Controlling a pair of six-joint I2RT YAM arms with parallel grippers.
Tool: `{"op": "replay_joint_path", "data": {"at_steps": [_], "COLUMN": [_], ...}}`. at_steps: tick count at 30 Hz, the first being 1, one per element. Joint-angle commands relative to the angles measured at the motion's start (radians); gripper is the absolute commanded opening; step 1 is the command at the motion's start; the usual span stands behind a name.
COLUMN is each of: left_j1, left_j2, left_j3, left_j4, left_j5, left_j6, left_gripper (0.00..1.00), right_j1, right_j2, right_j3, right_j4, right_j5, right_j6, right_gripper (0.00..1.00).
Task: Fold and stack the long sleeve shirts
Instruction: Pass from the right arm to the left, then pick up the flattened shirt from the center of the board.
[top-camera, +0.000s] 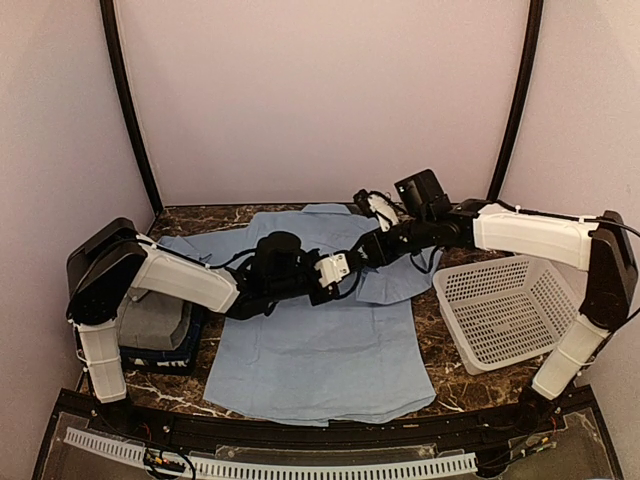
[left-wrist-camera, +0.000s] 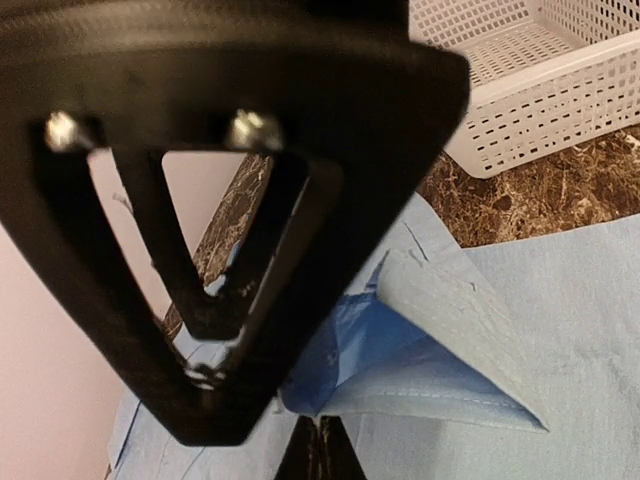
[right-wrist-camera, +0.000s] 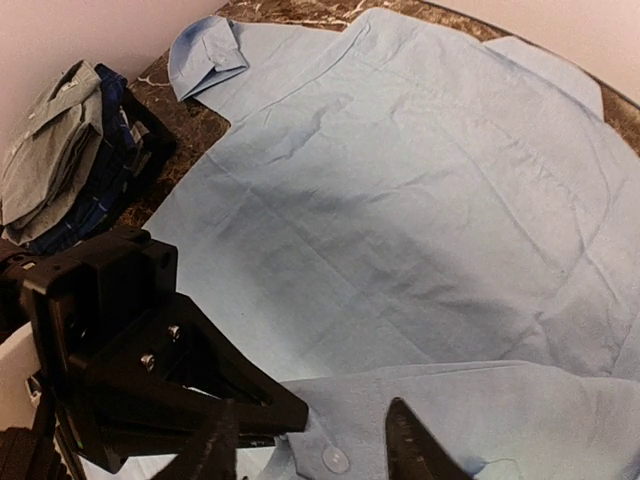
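Observation:
The light blue shirt (top-camera: 310, 350) lies spread flat across the middle of the table, back side up. It also shows in the right wrist view (right-wrist-camera: 400, 180). One sleeve is folded in over it, with a buttoned cuff (right-wrist-camera: 335, 460). My left gripper (top-camera: 345, 275) is shut on a raised fold of that sleeve (left-wrist-camera: 320, 455). My right gripper (top-camera: 362, 255) is open, and its fingers straddle the cuff (right-wrist-camera: 312, 450) right next to the left one. The grey shirt (top-camera: 150, 320) lies folded on the folded dark navy shirt (top-camera: 165, 355) at the left.
The white lattice basket (top-camera: 520, 262) stands at the right on the dark marble table (top-camera: 440, 380), close to the shirt's right edge. The folded stack shows at the far left of the right wrist view (right-wrist-camera: 50, 150). Pale walls close in the back and sides.

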Motion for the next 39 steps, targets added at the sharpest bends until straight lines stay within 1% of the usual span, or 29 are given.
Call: {"op": "replay_joint_path", "data": {"at_steps": [1, 2, 3, 4, 5, 6, 7, 8, 9, 10, 11, 12, 13, 14, 15, 16, 17, 18, 19, 20, 22, 29, 35, 37, 39], "left_j1": [-0.005, -0.001, 0.003, 0.016, 0.026, 0.049, 0.063, 0.094, 0.11, 0.147, 0.167, 0.205, 0.245, 0.266, 0.305, 0.324, 0.364, 0.382, 0.418, 0.434, 0.474, 0.509, 0.558, 0.577, 0.599], "left_j2": [-0.016, -0.018, -0.019, -0.022, -0.024, -0.024, -0.025, -0.025, -0.024, -0.024, -0.024, -0.023, -0.021, -0.019, -0.016, -0.015, -0.012, -0.011, -0.009, -0.009, -0.013, -0.075, -0.176, -0.205, -0.228], "left_j3": [0.031, 0.037, 0.052, 0.063, 0.093, 0.112, 0.148, 0.182, 0.2, 0.228, 0.241, 0.264, 0.274, 0.293, 0.299, 0.304, 0.304, 0.295, 0.286, 0.265, 0.233, 0.225, 0.195, 0.19, 0.167], "left_j4": [-0.029, -0.051, -0.063, -0.1, -0.125, -0.179, -0.208, -0.256, -0.277, -0.31, -0.322, -0.342, -0.351, -0.367, -0.37, -0.377, -0.38, -0.379, -0.377, -0.373, -0.35, -0.489, -0.565, -0.597, -0.601], "left_j5": [-0.054, -0.063, -0.075, -0.075, -0.066, -0.054, -0.016, 0.003, 0.041, 0.066, 0.122, 0.148, 0.194, 0.219, 0.269, 0.287, 0.316, 0.333, 0.364, 0.387, 0.421, 0.338, 0.205, 0.182, 0.187], "left_j6": [-0.175, -0.2, -0.261, -0.296, -0.379, -0.421, -0.508, -0.551, -0.655, -0.707, -0.799, -0.898, -0.951, -1.049, -1.104, -1.214, -1.268, -1.375, -1.426, -1.523, -1.604, -1.538, -1.49, -1.488, -1.509], "left_gripper": [0.0, 0.0, 0.0, 0.0, 0.0, 0.0, 0.0, 0.0, 0.0, 0.0, 0.0, 0.0, 0.0, 0.0, 0.0, 0.0, 0.0, 0.0, 0.0, 0.0, 0.0, 0.0, 0.0, 0.0, 0.0], "right_j1": [0.006, 0.005, 0.003, -0.001, -0.006, -0.014, -0.021, -0.027, -0.032, -0.037, -0.044, -0.048, -0.054, -0.056, -0.059, -0.061, -0.063, -0.063, -0.062, -0.062, -0.062, -0.059, -0.024, -0.012, 0.002], "right_j2": [-0.1, -0.113, -0.127, -0.14, -0.152, -0.162, -0.172, -0.183, -0.194, -0.202, -0.211, -0.218, -0.221, -0.222, -0.224, -0.224, -0.225, -0.227, -0.228, -0.23, -0.234, -0.26, -0.303, -0.325, -0.348], "right_j3": [-0.002, -0.001, 0.002, 0.004, 0.005, 0.006, 0.006, 0.005, -0.001, -0.007, -0.014, -0.021, -0.026, -0.029, -0.033, -0.037, -0.042, -0.048, -0.051, -0.055, -0.06, -0.132, -0.224, -0.266, -0.308], "right_j4": [0.063, 0.067, 0.07, 0.071, 0.073, 0.072, 0.073, 0.075, 0.079, 0.084, 0.091, 0.094, 0.094, 0.093, 0.09, 0.088, 0.087, 0.087, 0.086, 0.081, 0.069, 0.036, -0.026, -0.043, -0.051], "right_j5": [0.136, 0.165, 0.2, 0.234, 0.269, 0.295, 0.324, 0.342, 0.355, 0.361, 0.364, 0.368, 0.372, 0.372, 0.376, 0.379, 0.38, 0.38, 0.38, 0.381, 0.382, 0.352, 0.36, 0.361, 0.36], "right_j6": [0.039, 0.047, 0.055, 0.067, 0.079, 0.093, 0.106, 0.118, 0.13, 0.14, 0.147, 0.155, 0.165, 0.172, 0.18, 0.187, 0.194, 0.2, 0.205, 0.212, 0.22, 0.267, 0.331, 0.359, 0.389], "right_gripper": [0.55, 0.58, 0.62, 0.63, 0.64, 0.65, 0.66, 0.66, 0.67, 0.67, 0.67, 0.67, 0.67, 0.67, 0.67, 0.67, 0.67, 0.67, 0.67, 0.67, 0.67, 0.66, 0.65, 0.65, 0.64]}}
